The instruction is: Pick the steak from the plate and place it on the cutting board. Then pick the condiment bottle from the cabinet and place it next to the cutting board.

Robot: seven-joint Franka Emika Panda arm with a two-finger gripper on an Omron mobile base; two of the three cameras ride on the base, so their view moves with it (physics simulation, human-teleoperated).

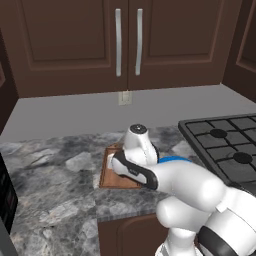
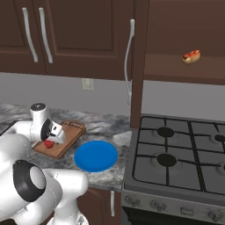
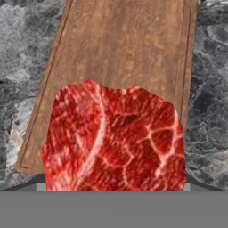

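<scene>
My fingers stand wide around the steak, a lumpy red slab veined with pale marbling. It sits at one short end of the grainy, rimmed wooden cutting board.

Cutting board near counter front edge, arm over it; blue plate sliver beside; double cabinet doors closed.
</scene>
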